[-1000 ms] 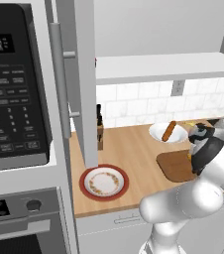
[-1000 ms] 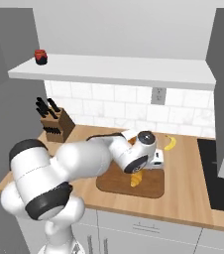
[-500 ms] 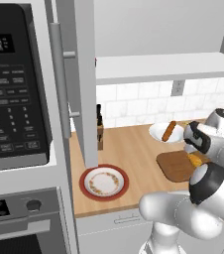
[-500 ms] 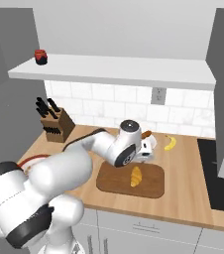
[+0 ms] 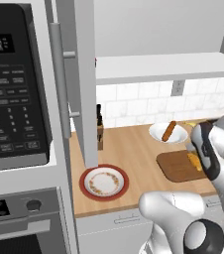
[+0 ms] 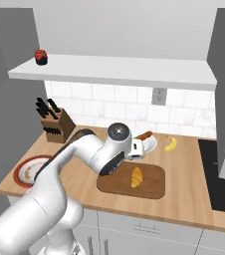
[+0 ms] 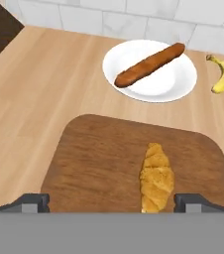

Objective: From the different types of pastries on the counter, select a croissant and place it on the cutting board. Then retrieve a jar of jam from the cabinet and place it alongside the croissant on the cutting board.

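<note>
The croissant (image 7: 156, 181) lies flat on the dark-brown cutting board (image 7: 94, 158), right of its middle. My gripper (image 7: 112, 203) hovers above the board's near edge, open, with its fingertips (image 7: 33, 202) wide apart and nothing between them. From the right base view the gripper (image 6: 138, 148) hangs a little above the board (image 6: 114, 184), up and left of the croissant (image 6: 136, 177). The red jar of jam (image 6: 41, 57) stands at the left end of the cabinet shelf (image 6: 114, 72). The other pastry, an orange-brown stick (image 7: 148, 64), rests on a white plate (image 7: 178, 82) on the counter (image 7: 44, 89).
A banana (image 7: 223, 74) lies right of the white plate. The knife block (image 6: 55, 127) stands at the back left, and a red-rimmed plate (image 5: 104, 182) sits near the counter's front. The open cabinet door (image 5: 79, 84) hangs beside the microwave (image 5: 15, 84). A cooktop (image 6: 224, 169) is at the right.
My gripper has let go of the croissant, lifted off the board and drawn back toward the left. The croissant stays lying on the board.
</note>
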Motion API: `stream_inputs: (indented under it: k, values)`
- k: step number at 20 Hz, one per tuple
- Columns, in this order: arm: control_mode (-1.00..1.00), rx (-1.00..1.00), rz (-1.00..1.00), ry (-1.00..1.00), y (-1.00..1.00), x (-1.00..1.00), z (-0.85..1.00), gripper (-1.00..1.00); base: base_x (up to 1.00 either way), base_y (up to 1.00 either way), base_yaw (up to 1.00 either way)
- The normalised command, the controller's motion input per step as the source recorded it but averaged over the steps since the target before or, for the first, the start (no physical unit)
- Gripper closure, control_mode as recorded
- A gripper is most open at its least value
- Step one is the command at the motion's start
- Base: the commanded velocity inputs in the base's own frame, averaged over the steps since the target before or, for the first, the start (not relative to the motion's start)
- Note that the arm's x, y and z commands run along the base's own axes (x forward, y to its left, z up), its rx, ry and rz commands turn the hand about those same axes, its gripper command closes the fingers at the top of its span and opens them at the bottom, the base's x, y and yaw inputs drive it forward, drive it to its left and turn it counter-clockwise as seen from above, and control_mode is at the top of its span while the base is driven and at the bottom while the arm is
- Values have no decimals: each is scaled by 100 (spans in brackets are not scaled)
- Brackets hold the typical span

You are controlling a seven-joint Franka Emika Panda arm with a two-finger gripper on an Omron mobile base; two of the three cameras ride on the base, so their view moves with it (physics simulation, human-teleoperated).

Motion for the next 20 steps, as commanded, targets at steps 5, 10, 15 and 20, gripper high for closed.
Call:
stream_inputs:
  k: [5,10,15,20]
  values:
    - [-100,0,14,-20,41,-9,96,-100,0,0,0]
    - [-100,-3,35,-36,15,-10,60,-100,0,0,0]
    - [-100,-12,43,-48,8,-14,39,-100,0,0,0]
    - [-100,-22,29,-30,39,-1,62,-100,0,0,0]
